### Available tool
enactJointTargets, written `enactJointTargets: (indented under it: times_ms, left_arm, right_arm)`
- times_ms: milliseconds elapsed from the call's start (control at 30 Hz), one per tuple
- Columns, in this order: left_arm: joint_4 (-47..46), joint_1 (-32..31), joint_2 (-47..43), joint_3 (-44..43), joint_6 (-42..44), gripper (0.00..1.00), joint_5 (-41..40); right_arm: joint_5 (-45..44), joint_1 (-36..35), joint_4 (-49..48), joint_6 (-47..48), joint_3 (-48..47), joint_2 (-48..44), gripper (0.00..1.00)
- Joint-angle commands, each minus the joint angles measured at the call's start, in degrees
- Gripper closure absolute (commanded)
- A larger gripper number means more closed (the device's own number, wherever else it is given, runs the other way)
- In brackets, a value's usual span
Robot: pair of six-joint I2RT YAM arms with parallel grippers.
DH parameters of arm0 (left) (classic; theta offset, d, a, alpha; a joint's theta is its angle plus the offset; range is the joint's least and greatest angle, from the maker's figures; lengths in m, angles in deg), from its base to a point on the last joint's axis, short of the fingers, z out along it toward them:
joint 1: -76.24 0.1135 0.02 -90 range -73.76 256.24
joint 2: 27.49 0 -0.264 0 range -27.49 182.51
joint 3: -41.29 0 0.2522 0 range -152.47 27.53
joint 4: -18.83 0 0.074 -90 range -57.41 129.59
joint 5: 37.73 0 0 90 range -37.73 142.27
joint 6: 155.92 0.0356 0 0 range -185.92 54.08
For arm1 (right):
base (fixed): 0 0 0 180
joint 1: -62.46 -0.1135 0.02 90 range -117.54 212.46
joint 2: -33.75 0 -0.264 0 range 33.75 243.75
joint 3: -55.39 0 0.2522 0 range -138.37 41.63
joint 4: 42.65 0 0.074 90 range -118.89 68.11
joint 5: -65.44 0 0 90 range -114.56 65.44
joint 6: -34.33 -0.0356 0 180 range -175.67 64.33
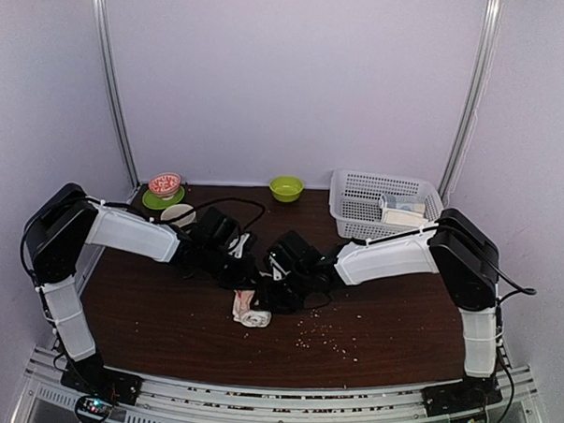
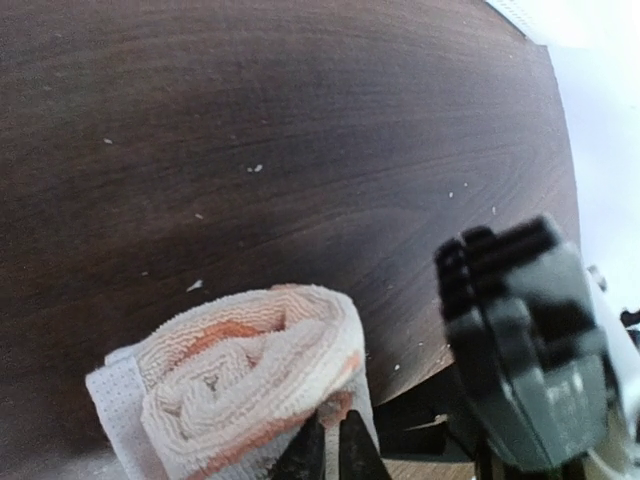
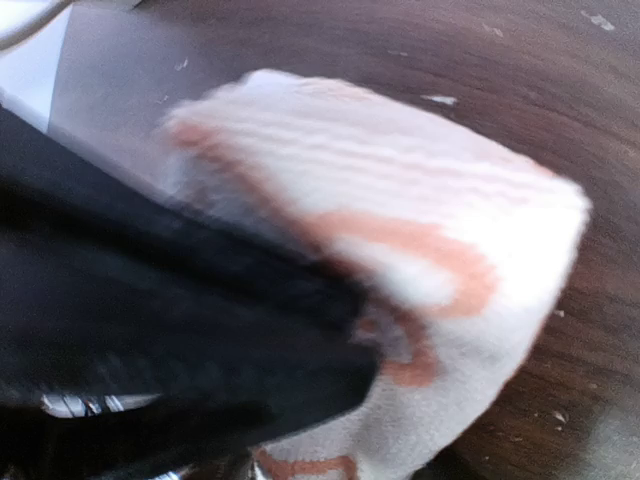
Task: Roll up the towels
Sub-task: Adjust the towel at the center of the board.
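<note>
A: Step?
B: Roll apparently complete; towel point(image 1: 251, 309) sits at centre of surface point(image 1: 165, 328). The left gripper point(image 2: 328, 452) pinches its end, jaws nearly closed; the right gripper point(image 1: 267, 298), close beside it, is about half open and opening.
A: Next?
B: Likely release without unrolling.

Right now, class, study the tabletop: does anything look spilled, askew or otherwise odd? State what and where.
Pale crumbs lie scattered on the dark table, near its front edge, right of the rolled towel: they look like a spill. The towel's roll is loose, one flap sticking out.
</note>
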Motion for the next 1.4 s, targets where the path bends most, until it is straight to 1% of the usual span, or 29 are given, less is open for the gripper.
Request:
enactJointTargets:
  times_ms: [0, 67, 133, 200, 267, 400, 467, 533, 733, 867, 900, 1033, 1200, 1367]
  left_arm:
    - [4.66, 0.28, -1.12, 0.16, 3.52, 0.97, -4.85]
    - [4.95, 0.34, -0.06, 0.05, 3.71, 1.00, -5.95]
    - [4.39, 0.34, 0.73, 0.42, 3.69, 1.00, -6.34]
    - [3.84, 0.34, 1.12, 0.91, 3.22, 1.00, -6.90]
    - [2.99, 0.33, 1.16, 1.72, 2.79, 1.00, -7.42]
    - [1.24, 0.34, 0.48, 3.71, 1.88, 1.00, -7.94]
    - [0.60, 0.31, 0.08, 4.67, 1.44, 1.00, -8.27]
    - [-0.37, 0.31, -0.33, 5.85, 1.18, 1.00, -8.16]
    - [-4.36, 0.33, -0.53, 9.85, -0.43, 1.00, -7.25]
    - [-6.87, 0.32, -0.03, 11.53, -1.66, 1.00, -6.51]
    - [-7.22, 0.34, 0.05, 11.68, -1.80, 1.00, -6.32]
    - [-8.25, 0.25, 0.21, 12.04, -2.38, 1.00, -5.91]
    - [-9.23, 0.34, 0.23, 12.48, -2.66, 1.00, -5.16]
    - [-10.60, 0.34, 0.19, 13.16, -3.16, 1.00, -4.38]
  right_arm:
    - [-2.59, -0.86, 7.50, 0.72, 3.82, -0.30, 0.42]
    - [-2.35, -0.79, 7.40, 1.01, 4.70, -2.34, 0.36]
    - [-2.47, -0.58, 6.27, 0.73, 6.56, -4.83, 0.34]
    - [-2.44, 0.01, 3.25, -1.26, 9.65, -7.32, 0.32]
    - [-1.60, 0.63, -2.14, -3.69, 13.06, -8.74, 0.32]
    - [1.28, 1.14, -8.99, -6.97, 15.06, -8.39, 0.30]
    - [2.84, 1.28, -12.17, -8.12, 15.33, -7.96, 0.27]
    - [3.23, 1.38, -12.74, -7.76, 14.78, -7.78, 0.23]
    - [5.01, 3.24, -9.40, -2.62, 10.98, -6.43, 0.12]
    - [2.54, 2.20, 5.47, 4.57, 2.19, -2.65, 0.11]
    - [1.84, 1.49, 7.74, 5.92, 0.72, -1.66, 0.11]
    - [-0.97, -0.86, 13.80, 7.12, -3.01, 1.23, 0.13]
    - [-4.55, -4.01, 19.07, 7.55, -6.93, 4.79, 0.16]
    - [-5.68, -5.36, 20.10, 5.83, -8.67, 7.83, 0.28]
